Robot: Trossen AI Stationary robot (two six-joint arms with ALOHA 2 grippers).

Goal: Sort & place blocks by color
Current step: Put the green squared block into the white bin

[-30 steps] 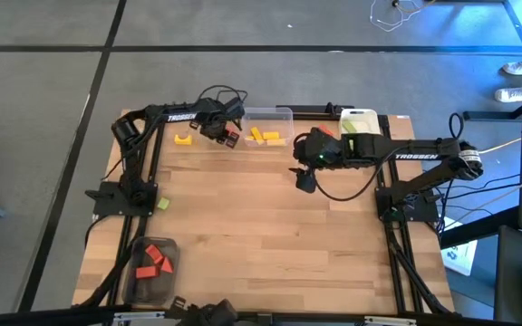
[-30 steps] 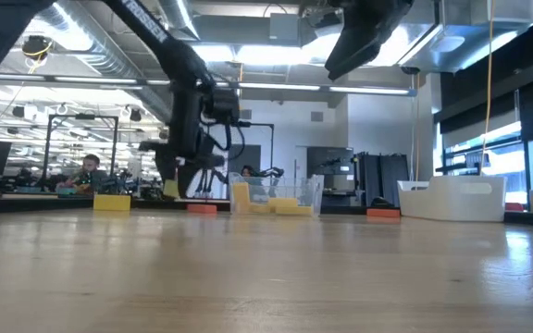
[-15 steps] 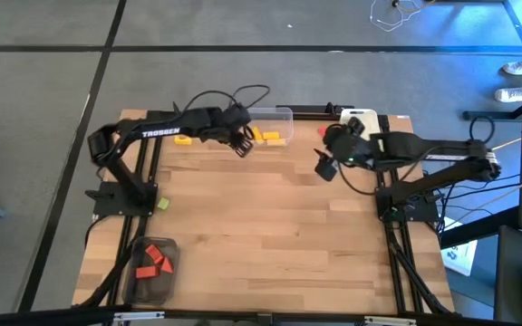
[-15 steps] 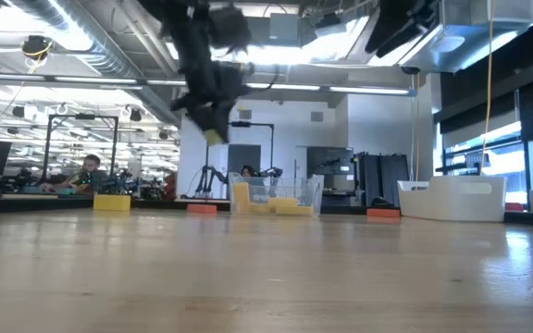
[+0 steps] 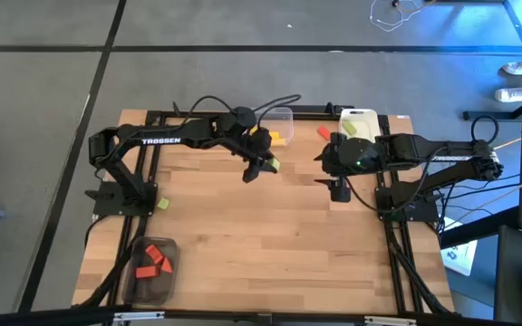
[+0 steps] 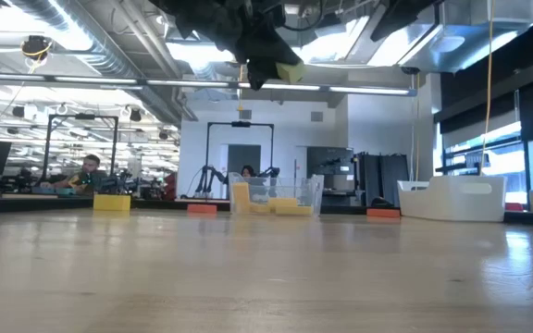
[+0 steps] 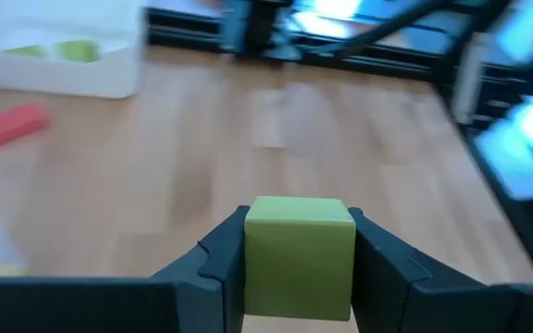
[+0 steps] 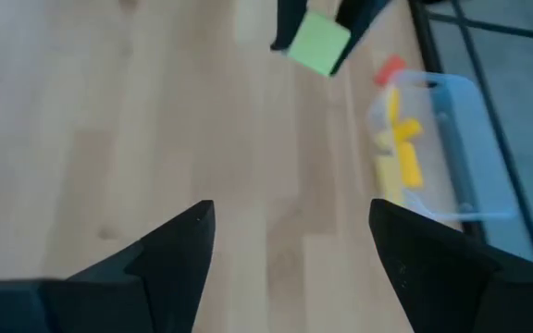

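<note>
A light green cube (image 7: 299, 250) is high over the table's far middle, with my left gripper (image 5: 263, 167) shut on it; the cube also shows in the high view (image 5: 273, 164), the low view (image 6: 290, 71) and the right wrist view (image 8: 317, 42). My right gripper (image 8: 290, 250) hovers open and empty to the cube's right, over the table (image 5: 338, 187). Yellow blocks lie in a clear container (image 5: 277, 127) at the far edge. Green blocks lie in a white container (image 5: 359, 122) at the far right. A red block (image 5: 324, 133) lies flat on the table between the two containers. My left gripper pinches the green cube by two opposite side faces (image 7: 253, 264) between its two fingers. The fingers slant down toward the table's right side. The cube sits square between them, its end face forward, lifted well clear of the table.
A dark grey container with red blocks (image 5: 152, 263) stands at the near left corner. A lone green block (image 5: 163, 205) lies by the left arm's base. In the low view a yellow block (image 6: 112, 202) and a red one (image 6: 202, 208) rest on the far table. The wooden middle is bare.
My left gripper has risen from the far left of the table and swung toward the right and a little nearer, rolling its wrist, with the green cube carried along. My right gripper has drawn back toward the right edge and stayed open.
</note>
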